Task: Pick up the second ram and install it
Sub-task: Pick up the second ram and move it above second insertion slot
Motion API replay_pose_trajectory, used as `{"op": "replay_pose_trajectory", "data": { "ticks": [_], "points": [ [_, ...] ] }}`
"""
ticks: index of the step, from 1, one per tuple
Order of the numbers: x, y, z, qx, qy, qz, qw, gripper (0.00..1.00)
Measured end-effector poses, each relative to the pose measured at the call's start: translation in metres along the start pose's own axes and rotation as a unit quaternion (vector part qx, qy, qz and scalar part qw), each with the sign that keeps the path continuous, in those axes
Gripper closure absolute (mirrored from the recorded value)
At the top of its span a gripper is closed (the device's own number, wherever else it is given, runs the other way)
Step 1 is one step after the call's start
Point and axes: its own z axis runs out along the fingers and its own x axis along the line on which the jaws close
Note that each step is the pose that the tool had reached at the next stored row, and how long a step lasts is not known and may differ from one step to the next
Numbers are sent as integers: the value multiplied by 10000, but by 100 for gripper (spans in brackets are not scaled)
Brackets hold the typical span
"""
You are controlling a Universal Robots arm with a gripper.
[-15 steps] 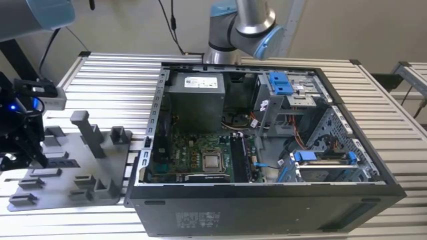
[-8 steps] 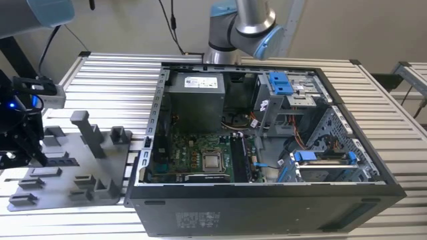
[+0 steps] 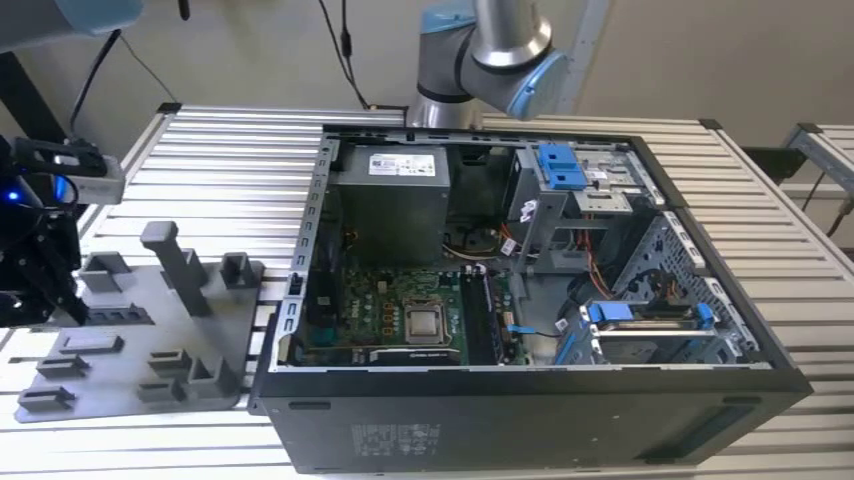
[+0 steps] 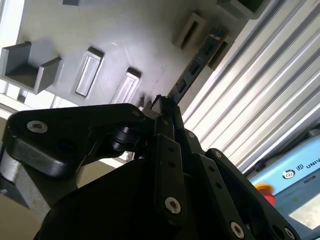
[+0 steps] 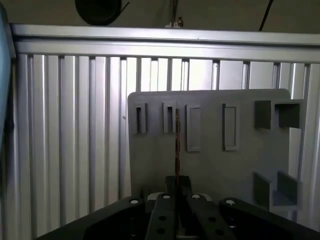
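The claw (image 5: 177,180) is pinched on the second ram (image 5: 177,140) at the grey holder plate (image 5: 240,165) — grasp made; installation in the open computer case (image 3: 534,420) not yet done.

**Robot lab bench**

An open PC case (image 3: 534,420) is lying on a slatted aluminium table (image 3: 214,150). A robot arm (image 3: 483,50) is rising behind it, cables (image 3: 344,40) are hanging down a bare wall (image 3: 267,50), and a grey fixture plate (image 3: 114,375) is sitting alongside.

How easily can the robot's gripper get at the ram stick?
Probably yes: the gripper sits right at the second ram, above the grey holder plate, and nothing seems to lie between them.
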Motion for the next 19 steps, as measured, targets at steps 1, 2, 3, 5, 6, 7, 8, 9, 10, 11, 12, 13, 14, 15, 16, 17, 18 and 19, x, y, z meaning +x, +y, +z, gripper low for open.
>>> {"op": "replay_pose_trajectory", "data": {
  "ticks": [1, 2, 3, 5, 6, 7, 8, 9, 10, 11, 12, 13, 14, 15, 16, 17, 18, 19],
  "points": [
    [-1, 0, -41, -1, -1, 1, 10000, 86],
    [-1, 0, -83, -2, 0, 1, 10000, 86],
    [-1, -1, -120, -2, -1, 1, 10000, 86],
    [-2, -1, -189, -2, -1, 1, 10000, 86],
    [-2, -1, -222, -2, -1, 1, 10000, 86],
    [-3, -1, -250, -3, 0, 1, 10000, 86],
    [-3, -2, -278, -2, 0, 1, 10000, 86],
    [-2, -3, -300, -2, -1, 0, 10000, 86],
    [-2, -3, -323, -2, -1, 0, 10000, 86],
    [-3, -3, -347, -2, -1, 0, 10000, 86],
    [-3, -3, -372, -2, 0, 0, 10000, 86],
    [-3, -3, -397, -2, -1, 0, 10000, 86],
    [-4, -3, -423, -2, -1, 0, 10000, 86],
    [-4, -3, -450, -2, -1, 1, 10000, 86],
    [-4, -3, -477, -2, -1, 1, 10000, 86],
    [-5, -3, -506, -2, -1, 1, 10000, 86],
    [-5, -4, -534, -3, 0, 1, 10000, 86],
    [-5, -4, -560, -2, -1, 1, 10000, 86]
  ]
}}
